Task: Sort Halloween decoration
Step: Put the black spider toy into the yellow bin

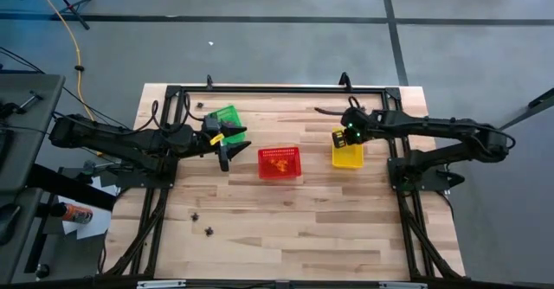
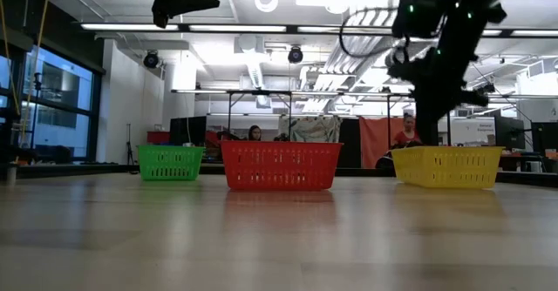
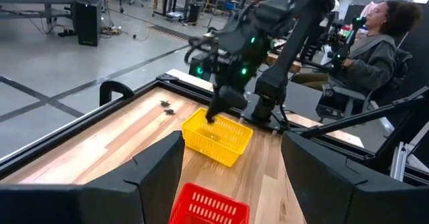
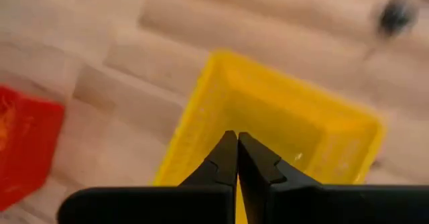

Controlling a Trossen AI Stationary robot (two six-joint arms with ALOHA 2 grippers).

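Hovering over the yellow basket (image 4: 281, 137), right gripper (image 4: 237, 158) jaws closed, contents unclear; left gripper (image 1: 227, 144) wide, empty.

The surface (image 1: 286, 211) is pale wood planks inside a dark frame; on it stand three baskets in a row: green (image 1: 227, 118), red (image 1: 280, 163), yellow (image 1: 347, 154); two small dark trinkets (image 1: 202, 221) lie near the front left, apart from the baskets.

Three mesh baskets (image 1: 280, 163) stand in a row across the table (image 1: 286, 228), nearer its far edge. Trinkets (image 1: 279, 160) lie in the middle basket; a few more trinkets (image 1: 202, 222) lie near the table's front left corner.
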